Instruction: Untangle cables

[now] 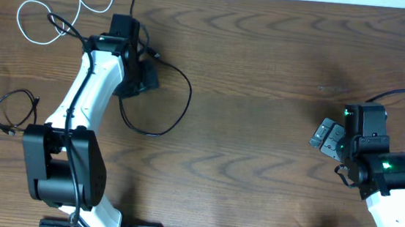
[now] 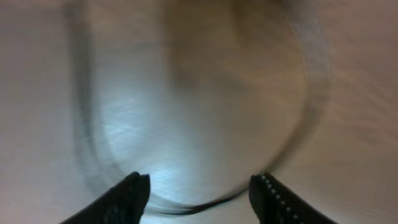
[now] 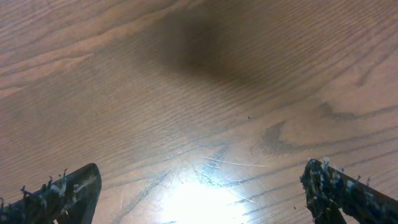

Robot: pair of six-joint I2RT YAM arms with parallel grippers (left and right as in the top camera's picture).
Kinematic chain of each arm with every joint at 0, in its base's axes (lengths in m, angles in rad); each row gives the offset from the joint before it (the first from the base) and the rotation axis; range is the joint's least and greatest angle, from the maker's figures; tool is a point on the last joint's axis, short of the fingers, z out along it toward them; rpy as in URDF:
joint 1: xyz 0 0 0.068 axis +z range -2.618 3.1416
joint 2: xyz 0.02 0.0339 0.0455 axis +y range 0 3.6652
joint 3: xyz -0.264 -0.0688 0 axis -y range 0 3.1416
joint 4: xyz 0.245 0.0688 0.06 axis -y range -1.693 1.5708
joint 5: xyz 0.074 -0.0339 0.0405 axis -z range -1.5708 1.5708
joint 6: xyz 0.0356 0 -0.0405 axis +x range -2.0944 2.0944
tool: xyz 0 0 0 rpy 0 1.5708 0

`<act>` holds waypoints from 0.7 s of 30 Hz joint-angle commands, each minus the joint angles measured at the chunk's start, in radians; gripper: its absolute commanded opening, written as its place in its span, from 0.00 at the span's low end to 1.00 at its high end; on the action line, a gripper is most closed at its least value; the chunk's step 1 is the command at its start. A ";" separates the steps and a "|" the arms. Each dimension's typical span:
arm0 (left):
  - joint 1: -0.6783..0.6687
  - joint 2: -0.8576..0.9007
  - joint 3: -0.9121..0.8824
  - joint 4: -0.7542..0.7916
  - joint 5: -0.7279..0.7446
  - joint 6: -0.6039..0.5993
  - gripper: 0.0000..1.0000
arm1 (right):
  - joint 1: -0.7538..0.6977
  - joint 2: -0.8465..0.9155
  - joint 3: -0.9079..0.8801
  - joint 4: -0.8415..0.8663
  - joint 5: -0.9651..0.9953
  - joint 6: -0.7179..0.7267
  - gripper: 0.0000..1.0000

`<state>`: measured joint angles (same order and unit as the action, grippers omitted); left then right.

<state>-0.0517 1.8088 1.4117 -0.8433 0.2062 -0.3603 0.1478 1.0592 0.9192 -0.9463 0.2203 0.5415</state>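
Under the left pincer, left of centre on the wooden surface, lies the longer black cable. One end pokes out above the arm's wrist towards the far edge. The rest comes out on the pincer's right side, sweeps round in a wide open loop and curls back towards the arm. In the left wrist view the picture is blurred. A short stretch of this black cable runs across the gap low between the two dark fingertips, and the rest of the loop is only a smeared ring. The left pincer stands partly parted, its gap far wider than the thin cord, so nothing is clamped.

The white cable lies apart in the far left corner, in one loose loop with a curled tail and a small plug at the end. A thin black line crosses the loop's lower right edge; which cord it belongs to cannot be told.

The shorter black cable lies by itself near the left edge, in a small loose tangle beside the left arm's forearm.

The right pincer is well apart, on the right side. Seen from its own wrist, the right pincer is spread wide over bare wood, holding nothing.
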 commanded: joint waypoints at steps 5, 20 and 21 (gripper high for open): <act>-0.114 0.075 0.000 0.108 0.058 -0.004 0.66 | -0.006 -0.006 0.002 -0.001 0.009 0.011 0.99; -0.277 0.233 0.000 0.169 -0.159 0.053 0.53 | -0.006 -0.006 0.002 -0.001 0.009 0.011 0.99; -0.279 0.244 -0.001 0.168 -0.159 0.053 0.52 | -0.006 -0.006 0.002 -0.001 0.009 0.011 0.99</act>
<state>-0.3260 2.0186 1.4113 -0.6750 0.0803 -0.3367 0.1478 1.0592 0.9192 -0.9463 0.2203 0.5415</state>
